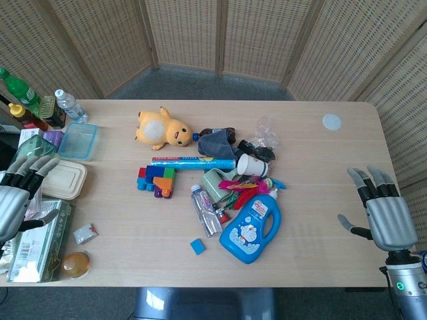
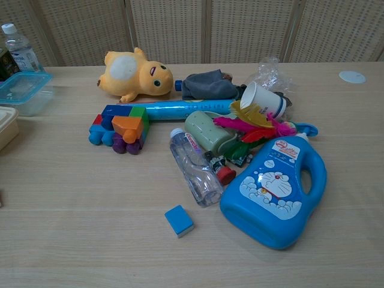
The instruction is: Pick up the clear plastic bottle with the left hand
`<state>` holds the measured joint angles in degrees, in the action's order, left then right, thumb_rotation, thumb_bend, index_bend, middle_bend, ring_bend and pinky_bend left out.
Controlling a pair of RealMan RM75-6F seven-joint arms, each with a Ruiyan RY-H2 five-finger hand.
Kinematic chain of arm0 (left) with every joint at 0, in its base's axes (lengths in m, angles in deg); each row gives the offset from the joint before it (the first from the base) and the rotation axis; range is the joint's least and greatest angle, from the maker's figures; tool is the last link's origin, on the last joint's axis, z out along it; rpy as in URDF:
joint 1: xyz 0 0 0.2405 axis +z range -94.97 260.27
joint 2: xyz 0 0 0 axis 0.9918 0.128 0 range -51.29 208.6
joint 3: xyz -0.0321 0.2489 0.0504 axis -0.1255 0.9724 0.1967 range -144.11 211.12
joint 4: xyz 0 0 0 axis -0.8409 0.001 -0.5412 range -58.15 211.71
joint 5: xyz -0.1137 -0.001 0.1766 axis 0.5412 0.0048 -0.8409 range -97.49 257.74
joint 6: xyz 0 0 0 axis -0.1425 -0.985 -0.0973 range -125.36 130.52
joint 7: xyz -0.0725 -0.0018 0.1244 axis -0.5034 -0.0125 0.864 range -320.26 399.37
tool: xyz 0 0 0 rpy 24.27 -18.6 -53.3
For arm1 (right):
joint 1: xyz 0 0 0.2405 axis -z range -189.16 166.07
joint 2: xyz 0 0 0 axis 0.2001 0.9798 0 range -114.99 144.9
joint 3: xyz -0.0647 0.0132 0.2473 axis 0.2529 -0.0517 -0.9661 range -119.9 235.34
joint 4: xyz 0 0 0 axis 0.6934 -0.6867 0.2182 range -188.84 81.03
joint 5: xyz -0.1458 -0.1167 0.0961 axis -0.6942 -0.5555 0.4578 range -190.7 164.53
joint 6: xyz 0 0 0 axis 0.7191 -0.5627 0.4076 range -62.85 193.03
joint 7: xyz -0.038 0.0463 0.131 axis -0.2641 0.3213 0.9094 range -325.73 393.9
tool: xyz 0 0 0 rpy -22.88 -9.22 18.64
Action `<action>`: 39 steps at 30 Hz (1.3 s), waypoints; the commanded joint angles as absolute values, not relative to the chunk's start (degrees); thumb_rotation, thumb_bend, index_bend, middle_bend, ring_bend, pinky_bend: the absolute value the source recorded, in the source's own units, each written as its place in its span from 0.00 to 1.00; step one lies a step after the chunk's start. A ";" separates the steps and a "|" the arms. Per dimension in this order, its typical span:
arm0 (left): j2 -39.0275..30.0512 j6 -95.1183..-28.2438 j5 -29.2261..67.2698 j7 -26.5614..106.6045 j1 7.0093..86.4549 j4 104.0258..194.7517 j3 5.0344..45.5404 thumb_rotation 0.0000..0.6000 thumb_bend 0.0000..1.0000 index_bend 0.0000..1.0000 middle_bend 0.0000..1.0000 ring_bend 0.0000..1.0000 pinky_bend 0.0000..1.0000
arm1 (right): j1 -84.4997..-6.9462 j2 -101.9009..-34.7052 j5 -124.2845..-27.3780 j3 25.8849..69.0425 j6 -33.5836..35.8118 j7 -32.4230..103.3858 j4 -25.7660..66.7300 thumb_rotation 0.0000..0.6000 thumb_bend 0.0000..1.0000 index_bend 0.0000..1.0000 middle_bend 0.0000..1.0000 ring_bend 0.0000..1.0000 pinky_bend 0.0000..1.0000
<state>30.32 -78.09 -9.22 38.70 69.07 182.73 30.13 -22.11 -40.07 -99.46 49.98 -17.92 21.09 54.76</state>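
A clear plastic bottle (image 1: 206, 211) (image 2: 194, 168) lies on its side in the middle of the table, its white cap pointing away from me, wedged beside a blue detergent jug (image 1: 252, 224) (image 2: 278, 191). My left hand (image 1: 18, 193) hovers at the table's left edge, far from the bottle, fingers spread and empty. My right hand (image 1: 380, 208) hangs at the right edge, also empty with fingers apart. Neither hand shows in the chest view.
Around the bottle: a green cup (image 2: 207, 132), coloured feathers (image 2: 255, 129), building blocks (image 2: 120, 129), a blue tube (image 2: 180, 109), a yellow plush (image 2: 135, 75), a small blue cube (image 2: 179, 220). Food boxes (image 1: 63, 179), a green carton (image 1: 43, 240) and bottles (image 1: 67, 103) crowd the left edge.
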 commanded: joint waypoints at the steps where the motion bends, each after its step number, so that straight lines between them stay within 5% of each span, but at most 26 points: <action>1: 30.29 -77.77 -9.07 38.70 69.00 182.73 30.13 1.00 0.26 0.06 0.00 0.00 0.00 | -22.18 -40.33 -99.35 49.99 -17.84 21.28 54.54 0.84 0.24 0.07 0.16 0.00 0.00; 12: 30.12 -75.55 -9.17 39.83 67.68 182.84 29.86 1.00 0.26 0.01 0.00 0.00 0.00 | -21.72 -39.69 -99.87 50.26 -18.57 23.32 53.63 0.84 0.24 0.06 0.16 0.00 0.00; 20: 26.72 -67.39 -10.52 46.48 61.91 181.56 29.41 1.00 0.25 0.00 0.00 0.00 0.00 | -21.00 -39.32 -100.19 50.61 -19.47 24.13 53.67 0.85 0.24 0.06 0.16 0.00 0.00; 39: 4.17 -42.14 -11.20 56.45 41.29 171.17 28.33 0.98 0.23 0.00 0.00 0.00 0.00 | -17.54 -36.57 -101.77 52.33 -22.99 24.45 54.36 0.85 0.24 0.06 0.16 0.00 0.00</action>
